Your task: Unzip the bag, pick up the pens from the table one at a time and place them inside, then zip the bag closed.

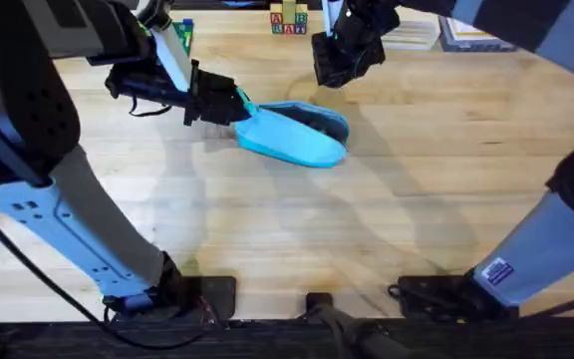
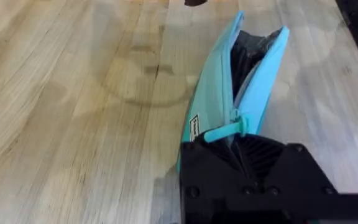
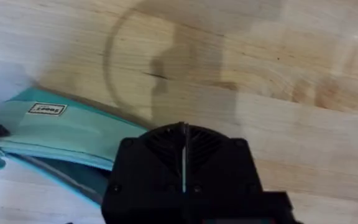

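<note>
The left gripper has its jaws clamped on one end of the unzipped light-blue fabric pouch on the pale wooden desk, while the right gripper, jaws together, hovers just beyond it.

Small white sewn label on the bag's side: dark print, too small to read. Toy letter blocks at tabletop's far edge: "A", "B" legible; rest unclear.
</note>
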You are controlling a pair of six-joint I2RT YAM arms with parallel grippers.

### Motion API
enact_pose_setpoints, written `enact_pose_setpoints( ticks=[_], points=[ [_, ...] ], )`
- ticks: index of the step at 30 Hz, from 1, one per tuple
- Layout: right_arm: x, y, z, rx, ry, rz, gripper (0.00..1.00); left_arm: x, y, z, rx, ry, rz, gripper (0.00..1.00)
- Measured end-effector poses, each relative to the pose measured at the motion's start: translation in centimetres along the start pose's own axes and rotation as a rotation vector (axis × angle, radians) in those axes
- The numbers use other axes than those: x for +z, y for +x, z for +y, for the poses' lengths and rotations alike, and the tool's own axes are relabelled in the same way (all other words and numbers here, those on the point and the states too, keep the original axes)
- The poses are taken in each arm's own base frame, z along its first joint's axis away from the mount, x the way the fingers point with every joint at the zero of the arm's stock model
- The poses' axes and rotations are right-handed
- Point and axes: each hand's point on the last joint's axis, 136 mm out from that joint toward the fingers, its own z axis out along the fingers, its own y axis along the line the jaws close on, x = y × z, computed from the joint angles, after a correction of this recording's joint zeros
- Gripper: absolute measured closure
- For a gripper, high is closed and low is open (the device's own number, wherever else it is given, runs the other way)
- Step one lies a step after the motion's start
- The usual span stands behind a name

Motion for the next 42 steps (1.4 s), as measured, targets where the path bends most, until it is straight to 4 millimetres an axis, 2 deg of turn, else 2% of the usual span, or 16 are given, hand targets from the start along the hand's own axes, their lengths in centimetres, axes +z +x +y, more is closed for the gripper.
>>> enact_pose_setpoints(
  ticks=[4,7,14,15,16,18,21,22,31,37,42],
  points=[
    [-0.1,0.0,0.0,0.0,-0.001,-0.002,0.971,0.0,0.0,0.0,0.0,0.0,0.0,0.958],
    [-1.1,-0.4,-0.1,0.003,-0.01,-0.03,0.971,0.0,0.0,0.0,0.0,0.0,0.0,0.958],
    [-8.0,-1.8,-1.0,0.009,-0.06,-0.188,0.957,0.0,0.0,0.0,0.0,0.0,0.0,0.958],
    [-8.9,-1.9,-1.1,0.001,-0.064,-0.206,0.908,0.0,0.0,0.0,0.0,0.0,0.0,0.958],
    [-9.6,-1.9,-1.2,-0.01,-0.068,-0.221,0.814,0.0,0.0,0.0,0.0,0.0,0.0,0.958],
    [-10.6,-1.9,-1.1,-0.039,-0.073,-0.242,0.548,0.0,0.0,0.0,0.0,0.0,0.0,0.958],
    [-11.8,-1.5,-0.3,-0.095,-0.085,-0.264,0.1,0.0,0.0,0.0,0.0,0.0,0.001,0.958],
    [-12.0,-1.4,0.0,-0.115,-0.089,-0.27,0.03,0.0,0.0,0.0,0.0,0.0,0.001,0.958],
    [-13.7,-0.2,3.4,-0.274,-0.154,-0.295,0.004,0.0,0.0,0.0,0.0,0.0,0.001,0.958],
    [-14.5,1.5,7.1,-0.426,-0.301,-0.275,0.005,0.0,0.0,0.0,0.0,0.0,0.001,0.958],
    [-15.1,2.6,9.0,-0.512,-0.428,-0.26,0.005,0.0,0.0,0.0,0.0,0.0,0.001,0.958]
  ],
)
